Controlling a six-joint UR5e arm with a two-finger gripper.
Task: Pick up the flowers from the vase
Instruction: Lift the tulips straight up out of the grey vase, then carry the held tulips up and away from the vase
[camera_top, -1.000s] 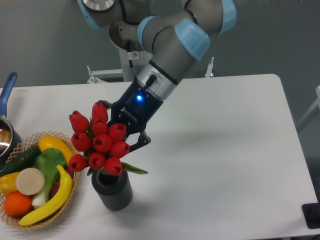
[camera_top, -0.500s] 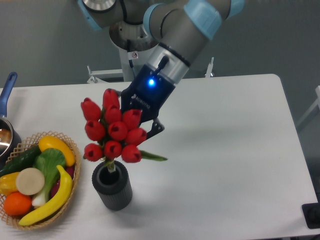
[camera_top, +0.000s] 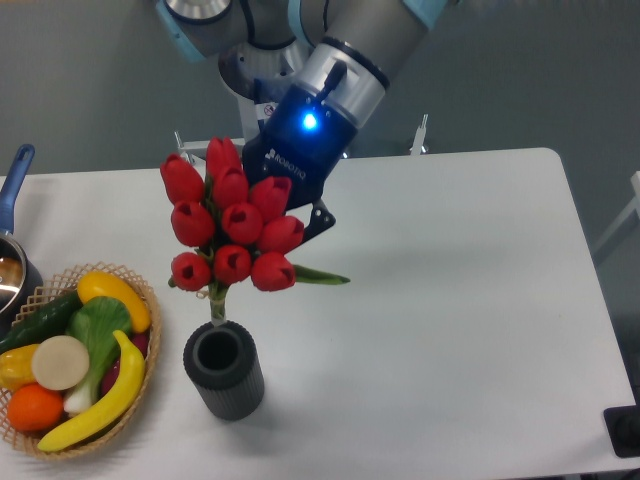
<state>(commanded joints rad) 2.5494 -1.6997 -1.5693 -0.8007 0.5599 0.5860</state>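
The bunch of red artificial tulip buds with green leaves and stems (camera_top: 232, 225) hangs above the short dark grey ribbed cylindrical vase (camera_top: 224, 371). The stem ends sit just over the vase mouth, apparently clear of it; the mouth shows as an open dark ring.

The dark two-finger hand (camera_top: 300, 222) is behind the buds, above and to the right of the vase. It appears closed on the bunch, since the flowers hang in the air with nothing else under them, but the buds hide the fingertips and the contact point.

Handling judgement: the bunch is probably light. The buds and leaves look soft and likely to deform under pressure; one leaf sticks out to the right. The tied stems look the firmest place to hold.

A round wicker basket of fruit and vegetables (camera_top: 141, 371) stands on the white surface (camera_top: 450, 300), just left of the vase.
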